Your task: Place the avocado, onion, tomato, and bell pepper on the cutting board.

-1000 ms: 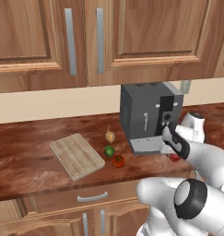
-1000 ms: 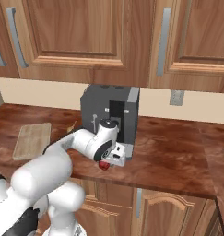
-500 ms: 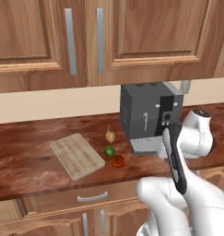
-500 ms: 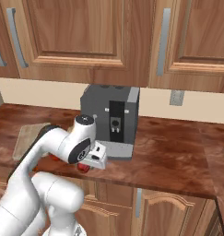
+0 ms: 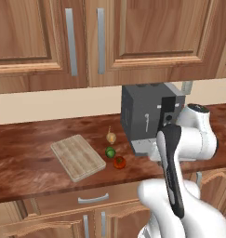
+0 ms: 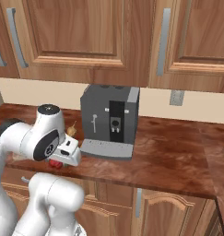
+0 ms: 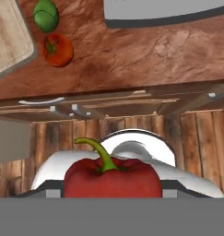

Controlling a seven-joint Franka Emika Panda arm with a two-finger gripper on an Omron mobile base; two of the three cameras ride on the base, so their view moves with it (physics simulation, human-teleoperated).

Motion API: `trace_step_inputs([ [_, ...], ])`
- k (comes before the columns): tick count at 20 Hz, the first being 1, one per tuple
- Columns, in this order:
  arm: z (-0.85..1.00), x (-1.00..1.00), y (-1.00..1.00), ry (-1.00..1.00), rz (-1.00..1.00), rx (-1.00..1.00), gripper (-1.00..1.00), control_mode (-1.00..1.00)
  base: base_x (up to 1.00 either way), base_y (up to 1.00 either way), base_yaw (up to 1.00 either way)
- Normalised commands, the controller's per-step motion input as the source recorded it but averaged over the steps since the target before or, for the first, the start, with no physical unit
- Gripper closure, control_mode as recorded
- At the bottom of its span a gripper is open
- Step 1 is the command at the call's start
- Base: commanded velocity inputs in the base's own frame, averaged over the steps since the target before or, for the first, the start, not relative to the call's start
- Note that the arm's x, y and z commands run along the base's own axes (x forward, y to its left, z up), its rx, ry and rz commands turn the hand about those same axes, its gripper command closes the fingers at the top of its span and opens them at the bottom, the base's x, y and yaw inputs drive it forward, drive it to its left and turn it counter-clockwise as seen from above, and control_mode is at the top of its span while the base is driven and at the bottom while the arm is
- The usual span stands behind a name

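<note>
The gripper [image 7: 111, 196] was closed on the red bell pepper [image 7: 112, 177], which sat between the fingers with its green stem up, so the step in hand appeared to be carrying it to the cutting board [image 5: 77, 156]. Beyond the fingers lay the tomato [image 7: 58, 50], the avocado [image 7: 45, 14] and a corner of the board, whose top was bare, while the onion [image 5: 111, 137] stood near the coffee machine [image 5: 149, 118]. The next move likely called for clearing the counter edge [image 7: 132, 90] and passing over the tomato and avocado.
</note>
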Motion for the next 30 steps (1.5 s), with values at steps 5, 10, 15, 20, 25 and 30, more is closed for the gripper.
trace_step_inputs([
  [5, 0.65, -0.03, 0.36, -0.04, 0.0, 0.0, 1.0, -1.0, 0.0, 0.0, 0.0],
  [10, 0.17, 0.0, 0.52, -0.24, 0.0, -0.01, 1.0, -1.0, 0.0, 0.0, 0.0],
  [15, 0.05, 0.18, 0.53, -0.17, 0.0, 0.0, 1.0, -1.0, 0.0, 0.0, 0.0],
  [20, 0.09, 0.17, 0.53, -0.12, 0.03, 0.0, 1.0, -1.0, 0.0, 0.0, 0.0],
  [25, 0.15, 0.09, 0.6, -0.05, 0.06, -0.02, 1.0, -1.0, 0.0, 0.0, 0.0],
  [30, 0.01, 0.18, 0.59, 0.03, 0.06, -0.02, 1.0, -1.0, 0.0, 0.0, 0.0],
])
